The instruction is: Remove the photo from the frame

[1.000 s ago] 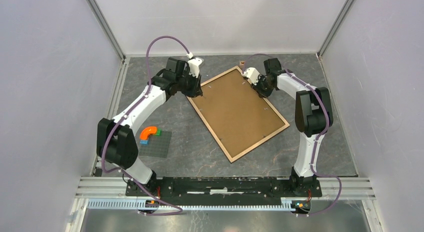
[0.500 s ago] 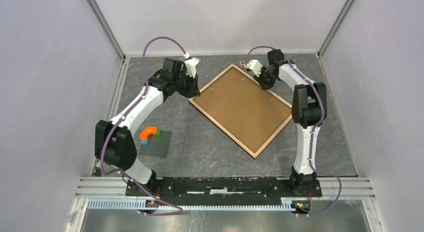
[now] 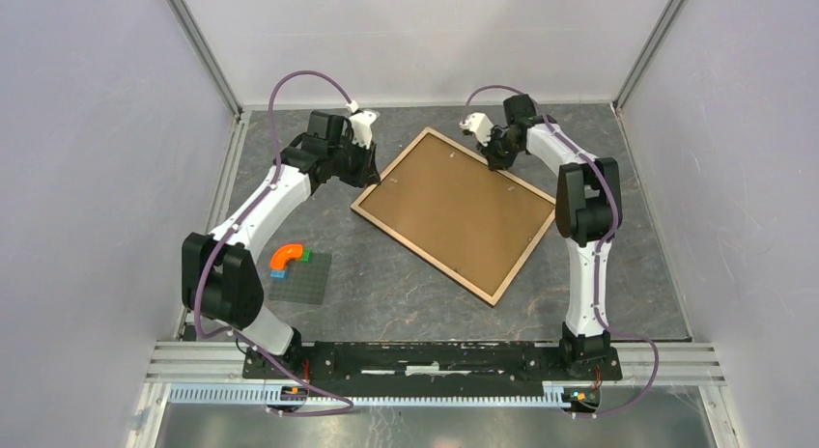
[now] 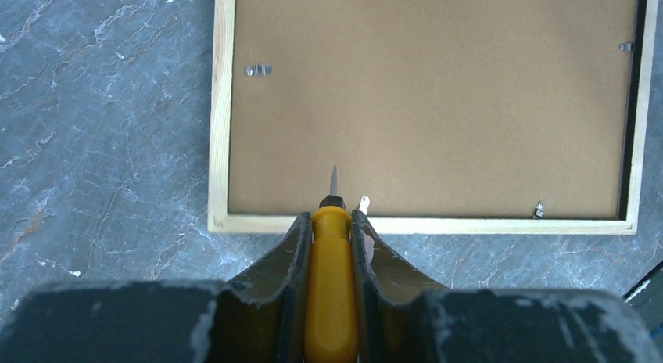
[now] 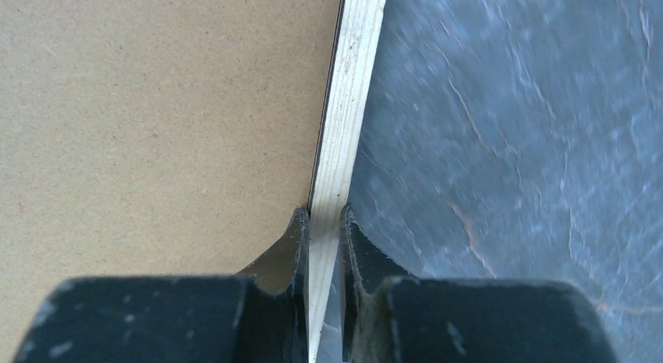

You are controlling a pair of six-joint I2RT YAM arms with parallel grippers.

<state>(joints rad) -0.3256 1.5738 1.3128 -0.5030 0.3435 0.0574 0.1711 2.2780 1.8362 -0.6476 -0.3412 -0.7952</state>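
Right wrist: pinching frame edge in nearly closed right gripper. Clamping yellow screwdriver in left gripper, blade pointing ahead.

A dark grey baseplate is lying flat at about 8 o'clock on the marbled grey surface. An orange arch piece is sitting at its 11 o'clock corner, with a green brick just beside the arch at 3 o'clock and a blue brick at its 6 o'clock. In the left wrist view, a yellow-handled tool is pointing its thin metal tip toward 12 o'clock.
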